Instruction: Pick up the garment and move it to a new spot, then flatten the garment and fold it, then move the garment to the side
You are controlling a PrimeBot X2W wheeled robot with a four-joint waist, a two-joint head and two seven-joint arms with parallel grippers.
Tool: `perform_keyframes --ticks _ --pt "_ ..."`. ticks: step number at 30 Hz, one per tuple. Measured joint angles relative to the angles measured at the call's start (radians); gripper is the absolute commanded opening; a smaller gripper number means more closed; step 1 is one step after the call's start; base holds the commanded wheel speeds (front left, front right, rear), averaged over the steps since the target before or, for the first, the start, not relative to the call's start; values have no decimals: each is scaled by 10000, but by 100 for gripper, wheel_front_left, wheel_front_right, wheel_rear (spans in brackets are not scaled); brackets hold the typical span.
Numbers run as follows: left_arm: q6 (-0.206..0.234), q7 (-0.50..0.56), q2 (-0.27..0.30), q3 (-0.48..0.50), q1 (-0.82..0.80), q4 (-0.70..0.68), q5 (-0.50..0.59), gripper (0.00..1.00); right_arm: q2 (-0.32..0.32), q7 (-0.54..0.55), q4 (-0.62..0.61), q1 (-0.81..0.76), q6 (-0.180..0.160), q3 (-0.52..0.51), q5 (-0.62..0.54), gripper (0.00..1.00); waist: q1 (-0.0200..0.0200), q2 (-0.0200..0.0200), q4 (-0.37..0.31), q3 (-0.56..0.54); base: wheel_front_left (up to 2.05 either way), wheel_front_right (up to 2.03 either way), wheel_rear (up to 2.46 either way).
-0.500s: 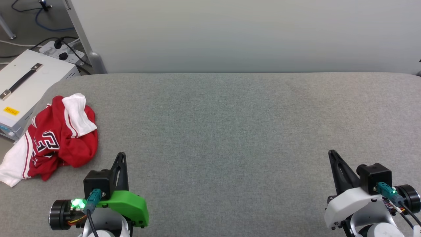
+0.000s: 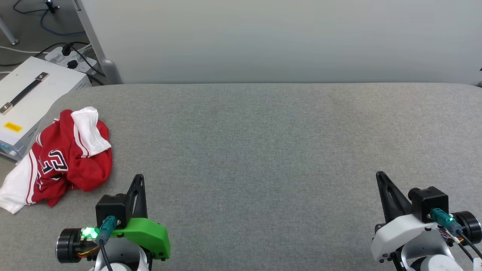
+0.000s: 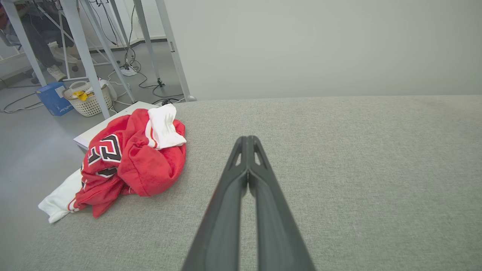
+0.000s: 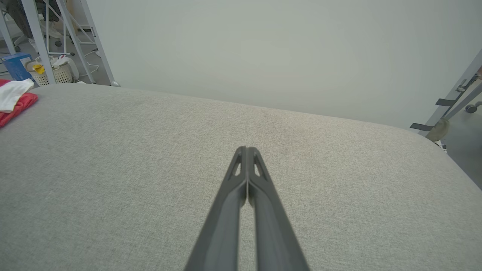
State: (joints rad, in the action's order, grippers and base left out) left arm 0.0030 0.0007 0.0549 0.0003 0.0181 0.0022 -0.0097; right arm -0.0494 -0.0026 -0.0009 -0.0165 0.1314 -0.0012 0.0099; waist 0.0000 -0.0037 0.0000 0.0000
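Observation:
The garment (image 2: pixel 67 158), a red jersey with white sleeves and a black number, lies crumpled at the left edge of the grey table (image 2: pixel 263 150), one white sleeve hanging over the edge. In the left wrist view the garment (image 3: pixel 128 158) sits left of my fingers. My left gripper (image 2: pixel 139 178) is shut and empty near the front edge, a short way right of the jersey. My right gripper (image 2: pixel 380 177) is shut and empty at the front right. A corner of the garment (image 4: pixel 13 101) shows at the far left of the right wrist view. The left gripper (image 3: pixel 247 141) and the right gripper (image 4: pixel 246 150) each have their tips pressed together.
A white case with a black handle (image 2: pixel 34 94) stands on the floor beside the table's left edge, with a power strip and cables (image 2: pixel 71 58) behind it. A pale wall (image 2: pixel 282 37) runs along the far edge. A basket (image 3: pixel 88 101) and table legs stand on the floor.

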Motion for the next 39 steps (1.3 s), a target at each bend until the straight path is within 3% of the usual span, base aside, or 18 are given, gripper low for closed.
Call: perform_keyframes --ticks 39 --pt "0 0 0 -2 0 0 0 0 0 0 0 0 0 0 0 0 0 0 0 0 0 0 0"
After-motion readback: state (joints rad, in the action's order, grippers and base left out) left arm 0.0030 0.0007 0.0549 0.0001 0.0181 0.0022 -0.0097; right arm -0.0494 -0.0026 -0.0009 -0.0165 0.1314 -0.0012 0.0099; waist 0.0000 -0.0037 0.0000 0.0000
